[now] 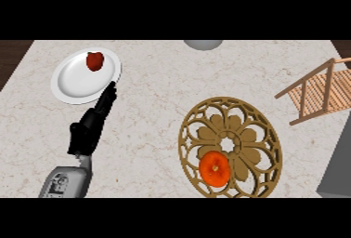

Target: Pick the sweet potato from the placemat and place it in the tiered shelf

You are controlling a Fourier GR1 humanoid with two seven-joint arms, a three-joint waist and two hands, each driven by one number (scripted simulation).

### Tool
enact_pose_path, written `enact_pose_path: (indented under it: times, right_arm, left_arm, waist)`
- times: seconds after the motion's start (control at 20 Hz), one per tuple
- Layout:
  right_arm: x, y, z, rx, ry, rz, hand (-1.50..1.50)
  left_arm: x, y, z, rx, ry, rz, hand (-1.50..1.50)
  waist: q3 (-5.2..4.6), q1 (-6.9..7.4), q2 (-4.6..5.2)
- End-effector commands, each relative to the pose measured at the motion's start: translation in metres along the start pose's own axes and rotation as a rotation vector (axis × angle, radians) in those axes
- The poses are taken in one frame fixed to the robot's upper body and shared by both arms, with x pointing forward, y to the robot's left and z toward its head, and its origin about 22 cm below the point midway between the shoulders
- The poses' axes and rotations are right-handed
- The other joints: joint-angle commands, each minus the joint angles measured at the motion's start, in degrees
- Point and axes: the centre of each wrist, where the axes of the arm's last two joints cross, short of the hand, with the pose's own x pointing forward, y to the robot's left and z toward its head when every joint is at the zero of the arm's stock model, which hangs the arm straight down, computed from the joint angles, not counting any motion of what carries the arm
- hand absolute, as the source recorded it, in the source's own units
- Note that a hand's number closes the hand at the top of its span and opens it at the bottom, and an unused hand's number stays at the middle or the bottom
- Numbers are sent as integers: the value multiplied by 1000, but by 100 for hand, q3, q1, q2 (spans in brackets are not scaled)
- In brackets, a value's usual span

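The potato lies untouched on the mat (near its lower edge); picking is not yet begun; the left hand rests by the plate, fingers straight, holding nothing; next, a hand must come over the potato, the shelf after.

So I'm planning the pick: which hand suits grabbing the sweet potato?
Probably the right hand, though it is out of view: the sweet potato on the placemat and the shelf lie rightward, while the left hand sits far left by the white plate.

Readable text: none on the pale marbled counter top.
Grey left forearm: small dark marks, illegible.
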Motion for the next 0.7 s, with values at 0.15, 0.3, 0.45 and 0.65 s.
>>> enact_pose_path:
  times: [0.15,0.3,0.45,0.65]
  right_arm:
    - [-25,10,-9,-12,-2,-16,150]
    - [-31,-29,-1,-114,149,292,-150]
    - [-36,-25,-6,-103,195,277,-150]
    - [-47,-23,-4,-133,204,191,-150]
  left_arm:
    - [11,8,1,-10,3,-2,0]
    - [4,3,-1,-8,-9,2,0]
    - [2,3,-4,-12,-8,2,0]
    - [-5,12,1,-13,-20,-6,0]
  waist:
    - [1,29,5]
    - [0,17,20]
    - [1,34,19]
    - [2,17,16]
